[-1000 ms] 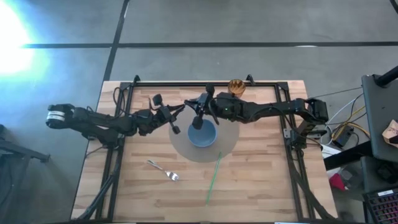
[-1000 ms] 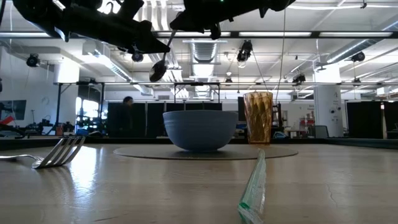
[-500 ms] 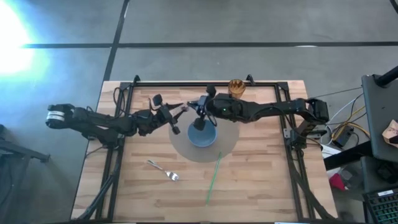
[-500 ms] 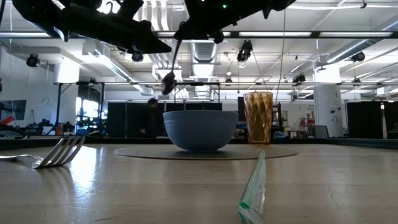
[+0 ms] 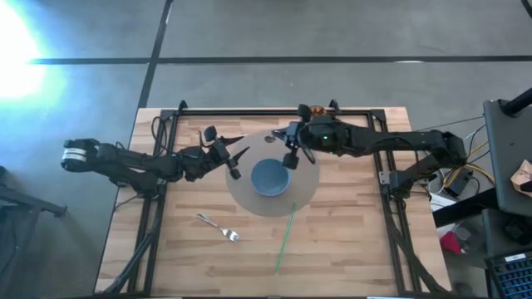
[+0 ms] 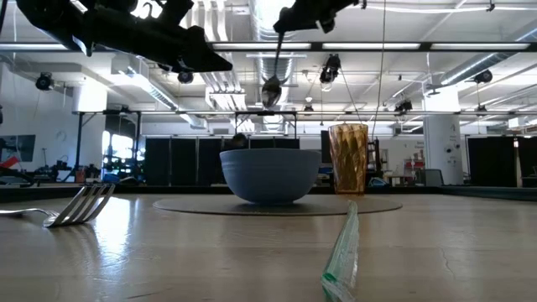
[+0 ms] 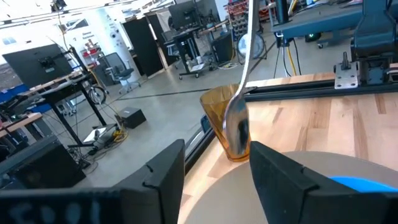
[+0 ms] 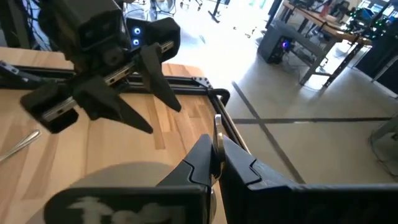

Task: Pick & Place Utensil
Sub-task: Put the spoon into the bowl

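A metal spoon (image 6: 271, 88) hangs above the blue bowl (image 5: 270, 177), which stands on a round grey mat (image 5: 245, 196). My right gripper (image 5: 291, 157) is shut on the spoon's handle, over the bowl's far right rim. My left gripper (image 5: 239, 156) stands open just left of the bowl, holding nothing. In the left wrist view its fingers (image 7: 163, 177) frame the hanging spoon (image 7: 239, 124) without touching it. An amber cup (image 6: 348, 158) stands on the table behind the bowl. My right gripper pinches the upper part of the spoon's handle (image 8: 217, 138) between its two shut fingers. It comes from the table's right. The spoon hangs nearly upright below the fingers, its bowl end (image 6: 270, 91) down and clear above the blue bowl's rim.
A fork (image 5: 219, 227) lies near the front left of the mat. A green straw (image 5: 285, 238) lies in front of the mat, pointing toward the near edge. A black frame (image 5: 249, 110) runs along the table's far edge and sides.
My left gripper has opened and let go of the spoon. My right gripper, shut on the handle, has carried the spoon toward the table's right. The spoon has swung from a slant to hang nearly upright over the bowl.
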